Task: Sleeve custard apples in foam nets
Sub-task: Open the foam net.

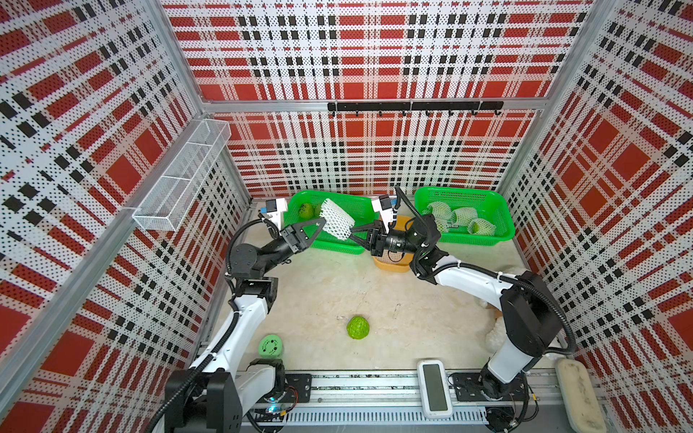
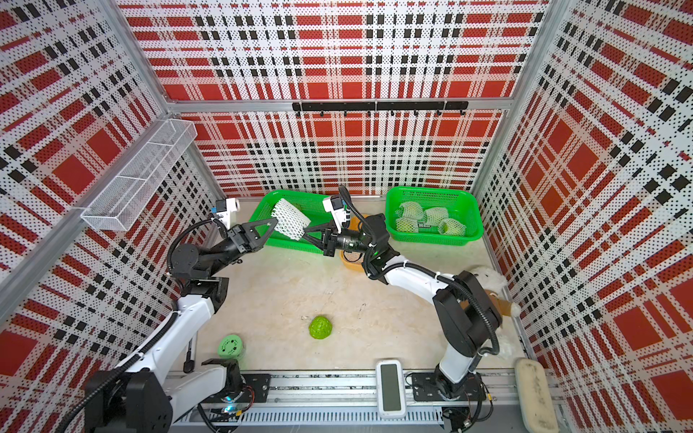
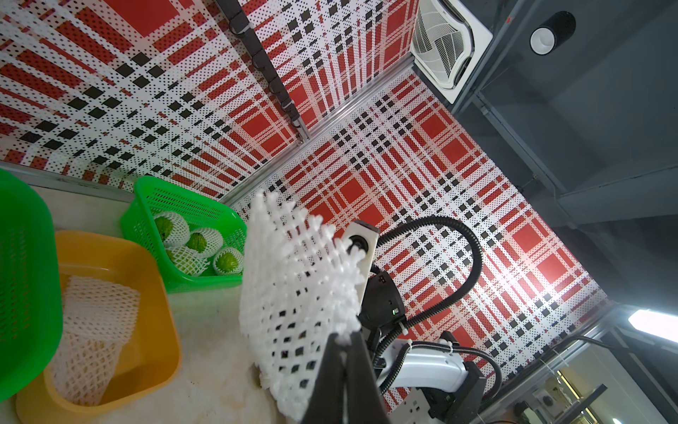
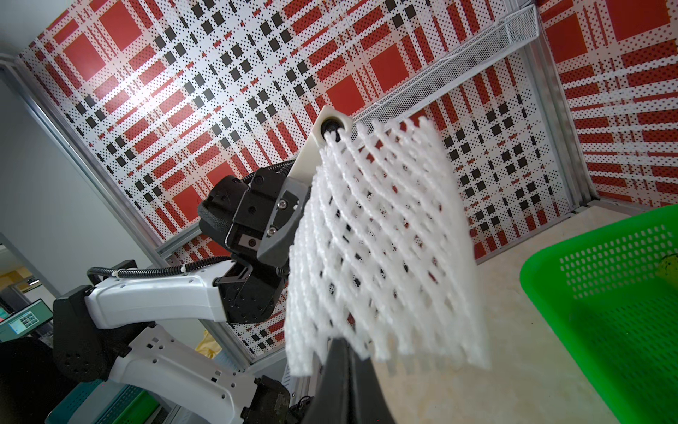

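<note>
Foam net (image 1: pixel 336 219), light, soft and springy, is pinched at opposite rims by my left fingers (image 3: pixel 330 378) and right fingers (image 4: pixel 345 378), both closed on it; I'd stretch it gently.

Top views overhead, looking down, wrist views close on foam net (image 3: pixel 293 293)

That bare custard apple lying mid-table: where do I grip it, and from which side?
Come straight down and close across the custard apple at its widest girth. It is round and sits alone on the table, so both flanks are free; a low or high grip would likely slip off. The left pincer and right pincer are shut on the foam net, so free one first.
</note>
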